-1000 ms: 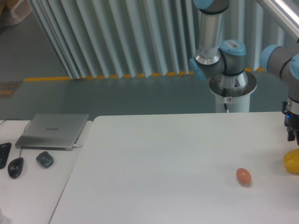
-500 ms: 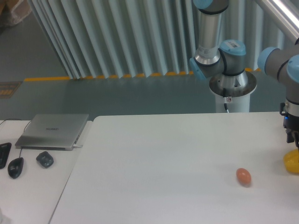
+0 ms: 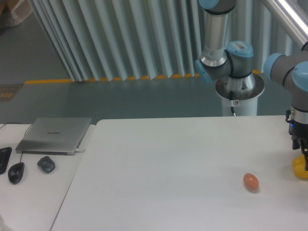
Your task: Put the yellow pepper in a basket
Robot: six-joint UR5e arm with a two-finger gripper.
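The yellow pepper [image 3: 299, 169] lies on the white table [image 3: 168, 163] at the far right edge of the view, partly cut off by the frame. My gripper [image 3: 303, 159] hangs straight down right over it, its dark fingers still well above the pepper's top. The fingers are small and partly cut off by the frame edge, but the jaws are open. No basket is in view.
An orange-brown egg-shaped object [image 3: 250, 182] lies on the table left of the pepper. A closed laptop [image 3: 55, 135], a small grey object [image 3: 46, 164] and a black mouse [image 3: 16, 172] sit on the lower side table at the left. The robot base [image 3: 239, 89] stands behind the table.
The arm has shifted a little left and down, so the gripper now covers more of the pepper's top. The pepper and the egg-shaped object have not moved.
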